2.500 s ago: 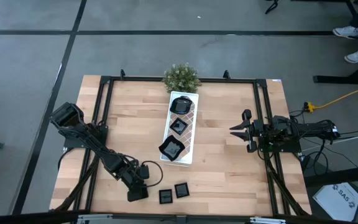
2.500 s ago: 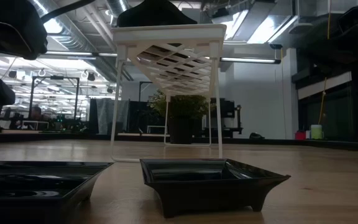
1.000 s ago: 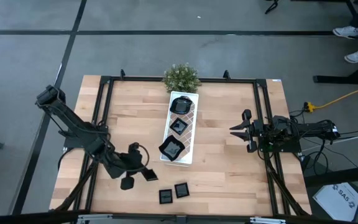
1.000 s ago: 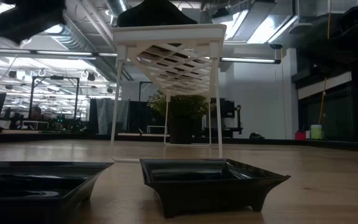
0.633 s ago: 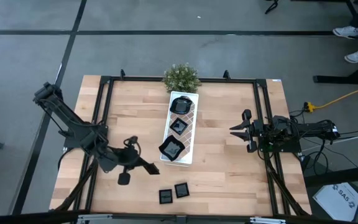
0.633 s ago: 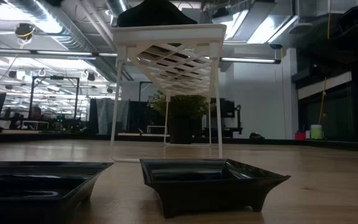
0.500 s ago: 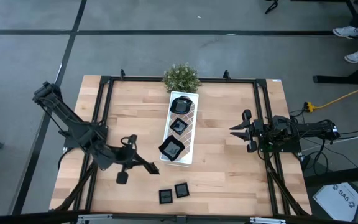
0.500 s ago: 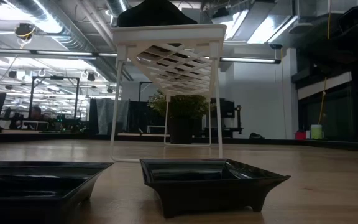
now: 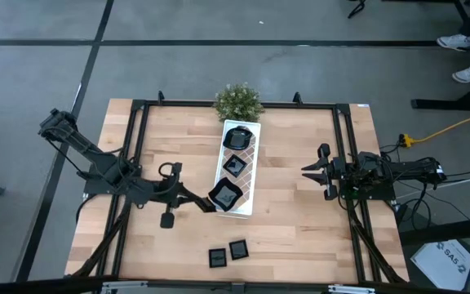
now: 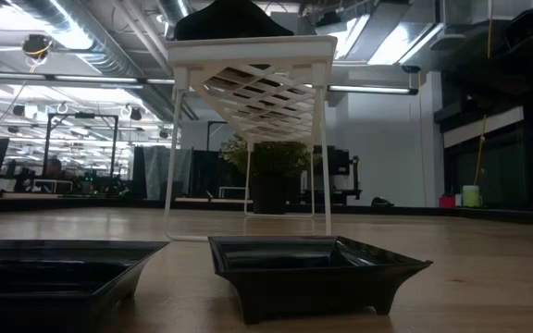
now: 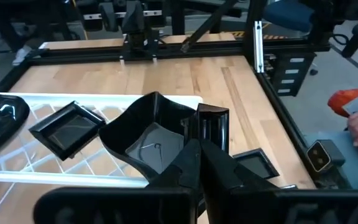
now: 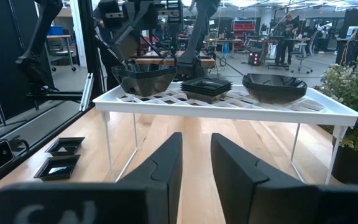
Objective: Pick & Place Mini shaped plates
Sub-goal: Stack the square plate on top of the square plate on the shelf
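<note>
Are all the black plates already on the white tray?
No, two small black plates lie on the table, off the white tray.

Grey concrete floor (image 9: 219,65), ceiling strip lights (image 10: 378,90)

arms: dark, jointed | left hand (image 9: 205,204): black fingers | right arm: black cables

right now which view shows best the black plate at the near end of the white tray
The left wrist view: the plate fills the middle, on the white tray, straight ahead of the left tool. The high view shows it small; the right wrist view side-on; the low view only a dark underside.
</note>
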